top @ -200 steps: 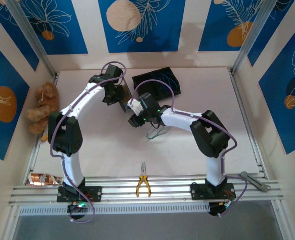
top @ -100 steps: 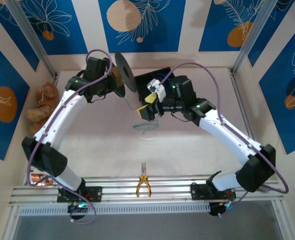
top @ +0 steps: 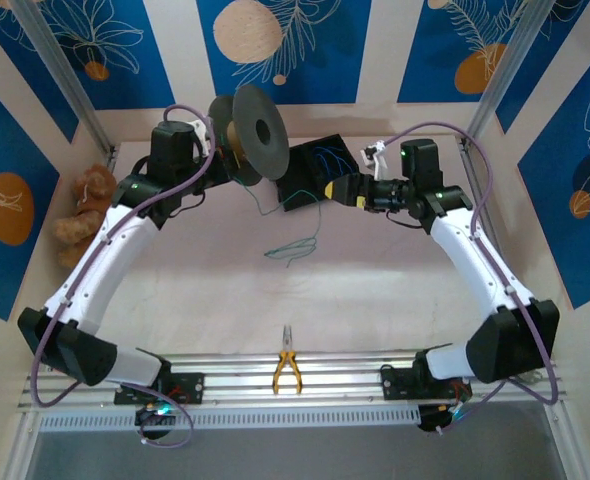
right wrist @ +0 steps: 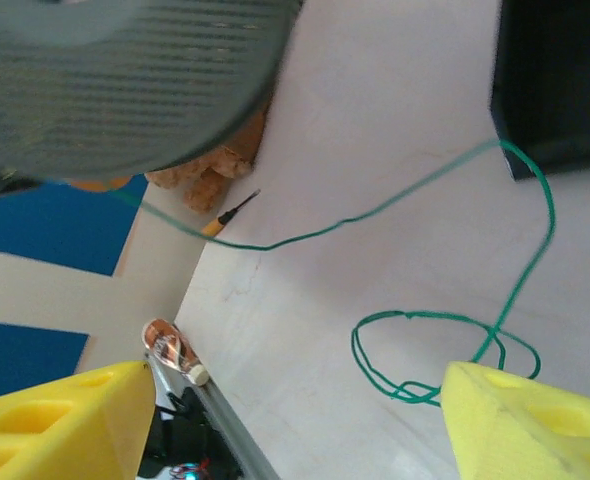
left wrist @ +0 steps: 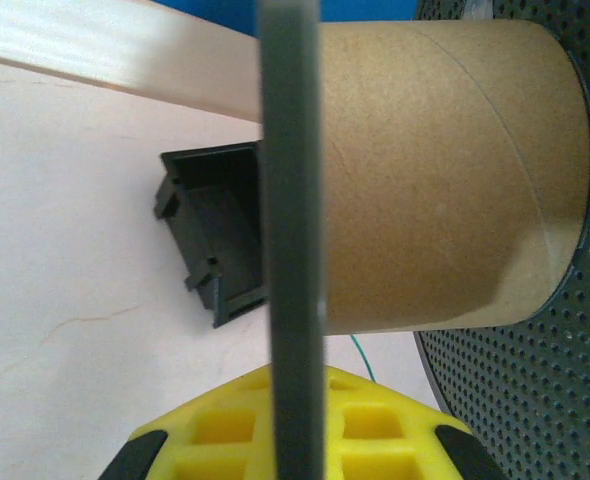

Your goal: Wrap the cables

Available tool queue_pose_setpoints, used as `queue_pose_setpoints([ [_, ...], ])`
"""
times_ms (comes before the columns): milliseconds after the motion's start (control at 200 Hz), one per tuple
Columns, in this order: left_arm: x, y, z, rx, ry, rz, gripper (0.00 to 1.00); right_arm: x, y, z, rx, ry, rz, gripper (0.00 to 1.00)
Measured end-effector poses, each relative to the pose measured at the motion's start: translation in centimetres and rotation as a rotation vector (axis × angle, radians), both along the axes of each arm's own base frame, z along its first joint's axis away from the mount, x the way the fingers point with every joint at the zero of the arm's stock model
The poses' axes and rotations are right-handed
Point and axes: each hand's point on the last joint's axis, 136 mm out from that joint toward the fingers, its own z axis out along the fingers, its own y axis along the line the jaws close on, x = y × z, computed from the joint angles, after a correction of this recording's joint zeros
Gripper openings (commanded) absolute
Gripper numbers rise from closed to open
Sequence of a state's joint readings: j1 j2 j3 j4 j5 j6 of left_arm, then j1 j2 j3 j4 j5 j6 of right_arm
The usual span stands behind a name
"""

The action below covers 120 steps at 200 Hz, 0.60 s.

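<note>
A black spool (top: pixel 258 132) held aloft
The left gripper (top: pixel 227 154) grips it; green cable (top: pixel 293 248) lies curled on the table (top: pixel 175 275) below.

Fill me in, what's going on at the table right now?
The left fingers clamp one flange of a black spool with a brown cardboard core, raised near the back wall. A thin green wire trails from the spool down to loose loops on the white table. The right fingers are open above those loops, near the black box, gripping nothing. The visible core is bare.
</note>
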<state>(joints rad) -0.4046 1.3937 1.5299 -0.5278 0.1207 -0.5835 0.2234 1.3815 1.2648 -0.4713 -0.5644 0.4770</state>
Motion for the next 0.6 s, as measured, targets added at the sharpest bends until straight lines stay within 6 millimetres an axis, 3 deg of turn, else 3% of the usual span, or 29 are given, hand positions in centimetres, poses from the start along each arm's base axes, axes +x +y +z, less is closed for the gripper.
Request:
queue_pose_setpoints([
  [220,-1.6,-1.5,2.3,-0.059,-0.049,-0.086,0.00,0.6,0.2,-6.1,0.003,0.217,0.004,0.71],
  [395,-2.4,-2.4,3.0,-0.089,-0.058,-0.129,0.00,0.7,0.3,-7.9,-0.001,0.273,0.001,0.58],
  [480,-2.6,-2.8,3.1,-0.097,-0.058,-0.147,0.00,1.0,0.6,-8.6,0.004,0.294,0.006,0.47],
  [600,-3.0,-3.4,3.3,-0.105,-0.061,-0.171,0.00,1.4,1.1,-9.8,0.006,0.324,0.018,0.15],
])
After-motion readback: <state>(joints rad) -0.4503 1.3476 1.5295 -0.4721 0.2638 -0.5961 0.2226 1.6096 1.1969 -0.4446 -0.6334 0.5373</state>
